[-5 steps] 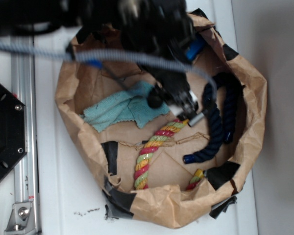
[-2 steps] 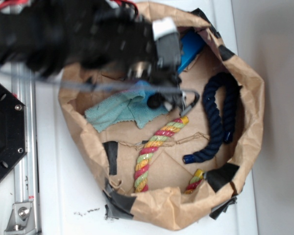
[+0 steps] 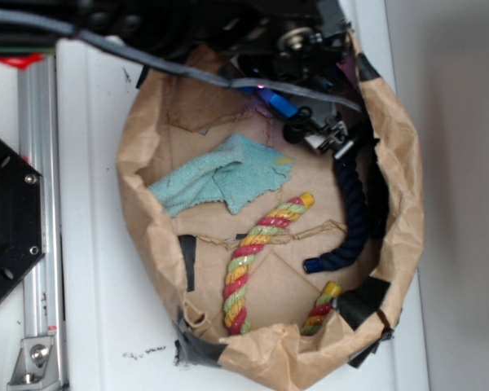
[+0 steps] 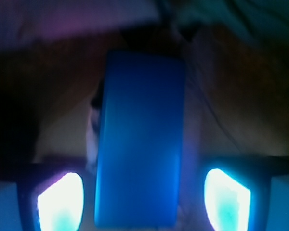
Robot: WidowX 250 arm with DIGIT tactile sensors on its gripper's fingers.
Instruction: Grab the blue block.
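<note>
- Since a second ago I have swung away from the middle of the paper bag [image 3: 138,163], off the teal cloth [image 3: 220,177], to the upper right of the exterior frame, and the bag's rim has shifted with me.
- Closest in, the wrist view shows my fingers [image 4: 144,202] spread apart, one glowing pad [image 4: 60,201] at lower left and one at lower right, with the blue block [image 4: 140,144] standing between them.
- Its long axis runs up and down the wrist frame, straight out ahead of me, so its narrow width faces the pads; a gap shows on each side, wider on the right, and I judge I am released, not yet grasping.
- From outside, the blue block [image 3: 277,103] lies near the bag's upper rim, just under my dark wrist [image 3: 306,49].
- Squeezing straight in across the short side looks right; drifting a touch leftward first would centre it.
- Further down frame, the navy rope [image 3: 354,220] curves along the right wall, and the striped rope [image 3: 257,252] lies diagonal at lower centre.
- Beyond the bag is white tabletop [image 3: 98,309].
</note>
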